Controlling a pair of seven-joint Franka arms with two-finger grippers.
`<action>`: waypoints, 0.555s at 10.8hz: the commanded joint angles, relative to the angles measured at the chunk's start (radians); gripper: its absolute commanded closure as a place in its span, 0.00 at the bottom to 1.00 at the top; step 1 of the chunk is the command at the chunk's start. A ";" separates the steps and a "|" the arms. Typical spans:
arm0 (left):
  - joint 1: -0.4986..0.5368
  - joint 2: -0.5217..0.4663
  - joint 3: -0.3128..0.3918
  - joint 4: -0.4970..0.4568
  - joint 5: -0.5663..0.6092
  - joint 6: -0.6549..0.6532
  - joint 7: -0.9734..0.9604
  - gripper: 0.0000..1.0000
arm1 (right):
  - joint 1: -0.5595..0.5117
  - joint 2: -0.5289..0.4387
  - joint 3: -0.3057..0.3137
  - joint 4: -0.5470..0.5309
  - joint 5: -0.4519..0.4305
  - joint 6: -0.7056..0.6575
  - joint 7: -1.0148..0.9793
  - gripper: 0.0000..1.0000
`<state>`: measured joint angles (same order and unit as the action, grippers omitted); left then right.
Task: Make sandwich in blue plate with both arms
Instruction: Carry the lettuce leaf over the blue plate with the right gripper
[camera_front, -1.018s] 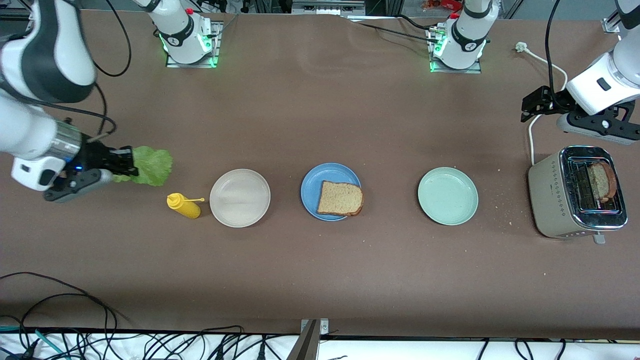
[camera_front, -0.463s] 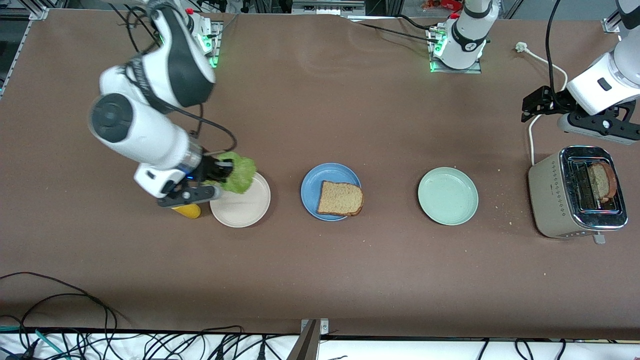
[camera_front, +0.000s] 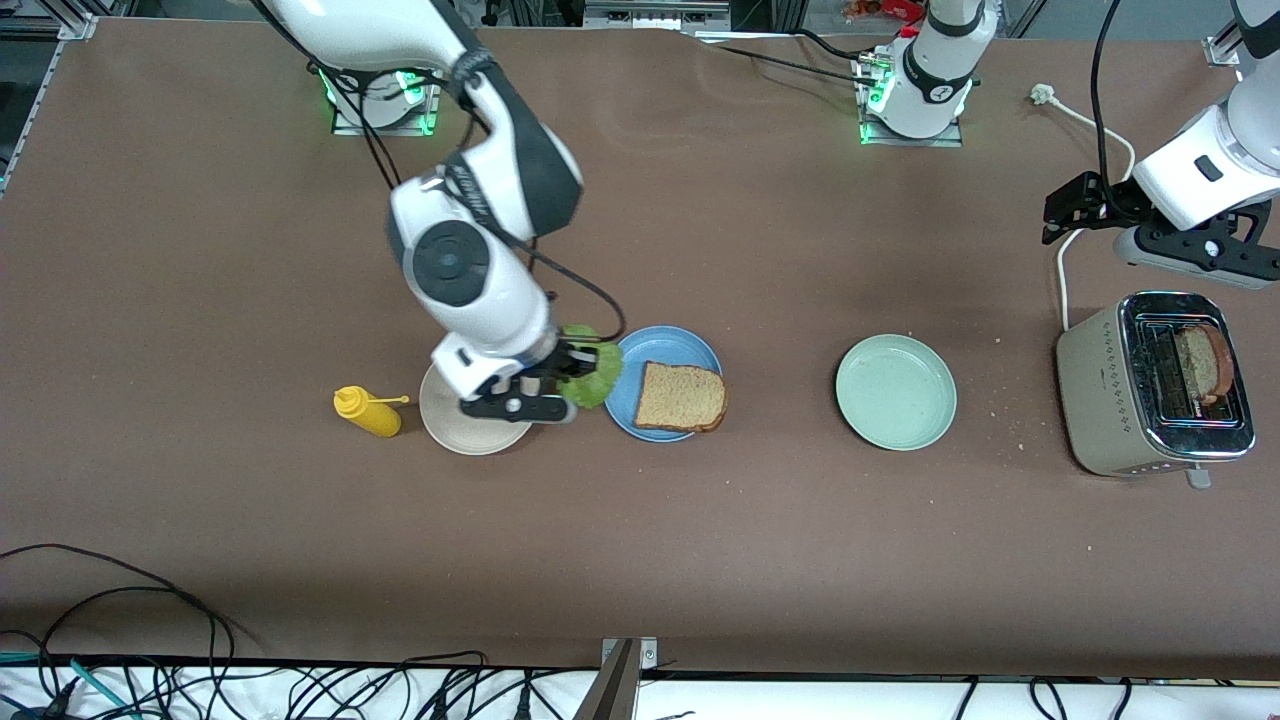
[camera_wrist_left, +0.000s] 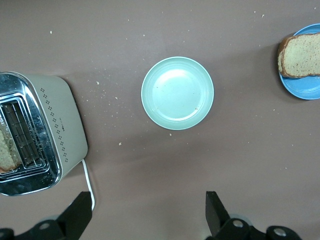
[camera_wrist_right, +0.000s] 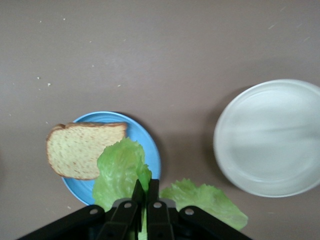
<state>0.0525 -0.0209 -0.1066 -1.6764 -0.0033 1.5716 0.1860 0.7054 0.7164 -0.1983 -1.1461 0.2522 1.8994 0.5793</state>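
Nearest the front camera, the blue plate (camera_front: 640, 350) lies mid-worktop with one bread slice (camera_front: 682, 397) flat on it, pushed toward the plate's four o'clock so its corner overhangs the rim. Just at the plate's nine o'clock edge hangs the right hand (camera_front: 575, 372), clamped tight on a lettuce leaf (camera_front: 595, 375) that droops over the gap between the blue plate and the beige plate (camera_front: 450, 425). From that hand the slice lies at about three o'clock, close by; my guess is a short carry that way sets the leaf on it. The left hand (camera_front: 1062, 212) waits, fingers apart, over the worktop by the toaster (camera_front: 1100, 395), where a second slice (camera_front: 1200, 362) stands.
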 joint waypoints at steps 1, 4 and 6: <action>0.003 0.004 -0.004 0.023 0.003 -0.018 -0.003 0.00 | 0.110 0.127 -0.029 0.085 0.019 0.104 0.257 1.00; 0.000 0.004 -0.004 0.021 0.002 -0.018 -0.003 0.00 | 0.166 0.181 -0.018 0.114 0.021 0.234 0.437 1.00; 0.000 0.004 -0.005 0.023 0.002 -0.018 -0.003 0.00 | 0.181 0.208 -0.015 0.124 0.019 0.283 0.490 1.00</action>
<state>0.0518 -0.0209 -0.1075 -1.6755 -0.0034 1.5716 0.1860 0.8746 0.8727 -0.2015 -1.0909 0.2550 2.1531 1.0090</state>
